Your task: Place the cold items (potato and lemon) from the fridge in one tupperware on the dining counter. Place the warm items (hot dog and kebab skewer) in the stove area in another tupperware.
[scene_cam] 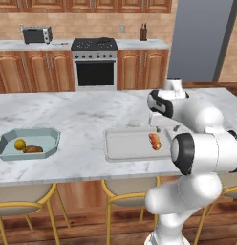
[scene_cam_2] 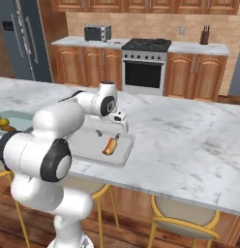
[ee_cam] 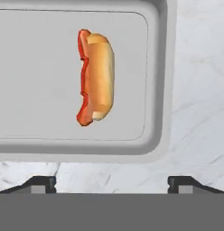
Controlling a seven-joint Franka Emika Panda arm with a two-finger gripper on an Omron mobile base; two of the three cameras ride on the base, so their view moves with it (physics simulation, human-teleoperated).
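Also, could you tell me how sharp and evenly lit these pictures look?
Hand view: crisp, flat light, the hot dog casts almost no shadow in the grey tray. Both base views: softer, slightly blurred, even light, no glare on the marble counter.

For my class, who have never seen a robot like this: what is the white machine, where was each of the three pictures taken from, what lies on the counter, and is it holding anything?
The white machine is a robot arm with a two-finger gripper, in a computer-rendered kitchen. Two pictures come from cameras behind the arm, to its left and right, looking forward over the marble counter. The third comes from a camera on the hand, looking down past the finger tips. On the counter lie a grey tray-like tupperware with a hot dog in it, and a blue-green tupperware holding a lemon and a potato. The gripper is open above the hot dog and holds nothing.
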